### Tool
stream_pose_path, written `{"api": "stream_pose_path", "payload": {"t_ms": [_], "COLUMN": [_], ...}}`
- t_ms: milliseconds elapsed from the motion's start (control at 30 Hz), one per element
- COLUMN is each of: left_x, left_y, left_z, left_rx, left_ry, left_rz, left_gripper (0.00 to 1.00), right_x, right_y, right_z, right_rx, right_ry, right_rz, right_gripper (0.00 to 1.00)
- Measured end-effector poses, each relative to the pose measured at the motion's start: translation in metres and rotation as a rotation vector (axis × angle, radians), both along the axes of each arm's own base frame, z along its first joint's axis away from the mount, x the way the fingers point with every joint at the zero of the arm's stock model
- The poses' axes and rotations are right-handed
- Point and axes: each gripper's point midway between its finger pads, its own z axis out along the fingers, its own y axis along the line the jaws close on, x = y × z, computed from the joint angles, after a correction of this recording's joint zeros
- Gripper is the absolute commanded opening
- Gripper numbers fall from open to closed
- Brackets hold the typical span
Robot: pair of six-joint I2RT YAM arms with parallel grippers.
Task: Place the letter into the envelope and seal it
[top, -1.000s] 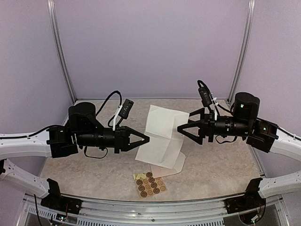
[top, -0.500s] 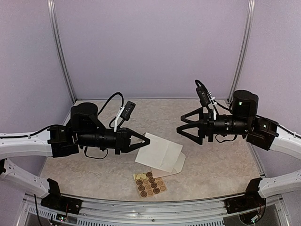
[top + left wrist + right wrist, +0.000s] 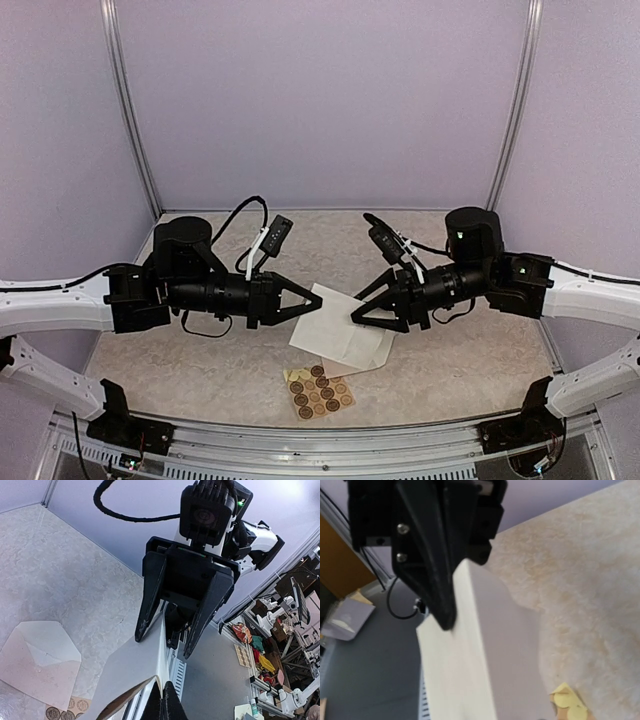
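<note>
Left gripper (image 3: 314, 301) is still clamping the near corner of the folded white paper letter (image 3: 340, 330) and holding it well above the beige marbled tabletop (image 3: 200, 360); it has barely moved over the last second.

Right gripper (image 3: 358, 313) is the change. A second ago it was sitting high and wide open, further right. Now it is coming in lower and leftwards, with the jaws narrowing but visibly apart, straddling the letter's far edge. From the right wrist view one finger (image 3: 430, 570) is looking like it's touching the paper, but that shot is too blurred to be sure.

The letter itself was standing taller between the two grippers a second ago; now it is lying lower and flatter.

The small pale tan paper envelope (image 3: 40, 665) is lying flat on the table under and beside the letter, with the pointed flap open and nothing gripping it. The tan sheet of round brown stickers (image 3: 320, 392) is sitting just in front of it, unmoved.
</note>
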Motion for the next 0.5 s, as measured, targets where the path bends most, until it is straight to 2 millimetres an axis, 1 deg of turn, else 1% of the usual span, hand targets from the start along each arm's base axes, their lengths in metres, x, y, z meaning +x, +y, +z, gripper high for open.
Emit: {"api": "stream_pose_path", "payload": {"t_ms": [133,167,200,233,267,367,400,500], "left_x": [0.000,0.000,0.000,0.001,0.001,0.006,0.009,0.018], "left_y": [0.000,0.000,0.001,0.001,0.001,0.005,0.007,0.018], "left_z": [0.001,0.001,0.001,0.001,0.001,-0.003,-0.005,-0.006], "left_rx": [-0.002,-0.002,-0.002,-0.001,0.001,0.027,0.039,0.087], "left_ry": [-0.002,-0.004,-0.006,-0.013,-0.014,-0.025,-0.030,-0.057], "left_rz": [-0.001,-0.001,0.002,0.003,0.009,0.040,0.058,0.126], "left_gripper": [0.01,0.08,0.20,0.36,0.45,0.64,0.68,0.74], "right_x": [-0.002,-0.003,-0.004,-0.004,-0.004,-0.004,-0.004,-0.006], "right_y": [0.000,0.000,0.000,0.000,-0.001,-0.001,-0.002,-0.004], "right_z": [-0.002,-0.003,-0.005,-0.006,-0.007,-0.007,-0.008,-0.013], "right_rx": [0.002,0.000,-0.003,-0.006,-0.008,-0.010,-0.014,-0.040], "right_ry": [0.011,0.013,0.019,0.021,0.025,0.022,0.022,0.033], "right_rz": [0.009,0.010,0.012,0.014,0.013,0.009,0.008,0.009], "right_gripper": [0.03,0.00,0.00,0.00,0.00,0.00,0.00,0.00]}}
